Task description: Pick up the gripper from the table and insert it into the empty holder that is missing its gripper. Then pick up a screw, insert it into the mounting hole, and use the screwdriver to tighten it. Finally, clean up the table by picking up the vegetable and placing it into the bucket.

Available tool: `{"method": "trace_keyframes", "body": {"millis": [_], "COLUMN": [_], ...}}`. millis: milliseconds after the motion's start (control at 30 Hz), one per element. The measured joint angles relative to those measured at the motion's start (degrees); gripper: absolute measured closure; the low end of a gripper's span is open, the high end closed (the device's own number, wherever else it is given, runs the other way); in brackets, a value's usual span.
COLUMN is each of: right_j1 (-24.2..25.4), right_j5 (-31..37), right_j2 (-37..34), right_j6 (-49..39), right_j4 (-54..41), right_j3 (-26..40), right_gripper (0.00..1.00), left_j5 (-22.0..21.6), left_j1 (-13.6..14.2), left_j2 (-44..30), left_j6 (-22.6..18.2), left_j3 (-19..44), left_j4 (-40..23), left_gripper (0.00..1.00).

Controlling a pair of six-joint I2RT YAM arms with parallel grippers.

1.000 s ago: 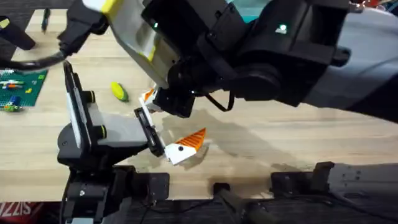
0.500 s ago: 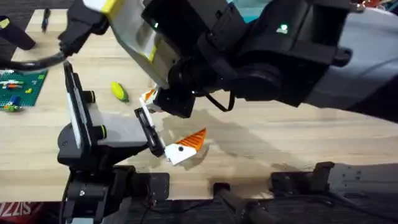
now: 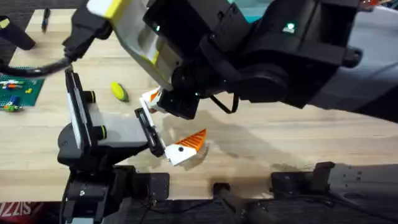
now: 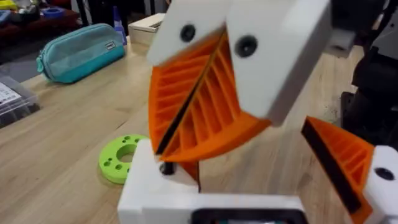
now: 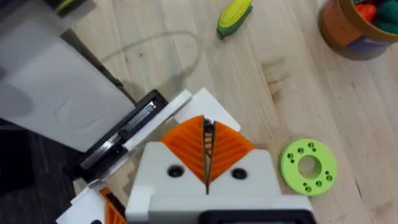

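My right gripper (image 3: pixel 159 99) (image 5: pixel 208 132) is shut, its orange ribbed pads pressed on a small dark screw (image 5: pixel 209 128) at their tips. It hovers right over the holder (image 5: pixel 188 103) (image 4: pixel 147 188), a white finger mount on my left arm's jaw. My left gripper (image 3: pixel 175 124) (image 4: pixel 255 175) is open, with an orange pad on its far finger (image 4: pixel 341 163). A sliver of orange shows beside the holder; I cannot tell if it is the gripper. The yellow vegetable (image 3: pixel 118 91) (image 5: pixel 234 15) lies on the table. The orange bucket (image 5: pixel 348 26) stands beyond it. The screwdriver is out of view.
A flat green ring disc (image 5: pixel 308 165) (image 4: pixel 121 159) lies beside the grippers. A green building-brick baseplate (image 3: pixel 20 88) sits at the left edge. A teal pouch (image 4: pixel 78 51) lies farther back. A grey-and-yellow arm (image 3: pixel 134 31) hangs over the table's back.
My right arm and its gripper have edged slightly to the right. The left arm and the vegetable have not moved.
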State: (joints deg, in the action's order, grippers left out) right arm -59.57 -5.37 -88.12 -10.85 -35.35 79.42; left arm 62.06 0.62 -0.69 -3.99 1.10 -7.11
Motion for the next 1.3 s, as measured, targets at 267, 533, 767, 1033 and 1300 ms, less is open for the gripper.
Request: {"method": "trace_keyframes", "body": {"millis": [267,533,767,1033,1300], "right_j1": [0.00,0.00,0.00,0.00,0.31], "right_j5": [1.03,0.98,-2.11,-3.04,-0.92], "right_j2": [-0.02,0.00,0.00,-0.02,1.90], "right_j6": [0.15,0.13,0.15,0.15,0.98], "right_j4": [-0.25,1.13,1.75,-0.28,-0.39], "right_j3": [0.00,0.00,0.00,0.00,0.00], "right_gripper": [0.906,0.898,0.940,0.785,0.041], "left_j5": [-0.13,-0.15,-0.11,-0.20,-0.17], "left_j1": [0.00,0.00,0.00,0.00,0.00], "left_j2": [0.00,0.00,0.01,0.00,0.02], "left_j6": [-0.12,-0.28,-0.33,-0.28,-0.31], "left_j3": [0.00,0.00,0.00,0.00,0.00], "left_j4": [0.04,0.04,0.04,0.04,0.07], "left_gripper": [0.004,0.003,0.004,0.003,0.003]}}
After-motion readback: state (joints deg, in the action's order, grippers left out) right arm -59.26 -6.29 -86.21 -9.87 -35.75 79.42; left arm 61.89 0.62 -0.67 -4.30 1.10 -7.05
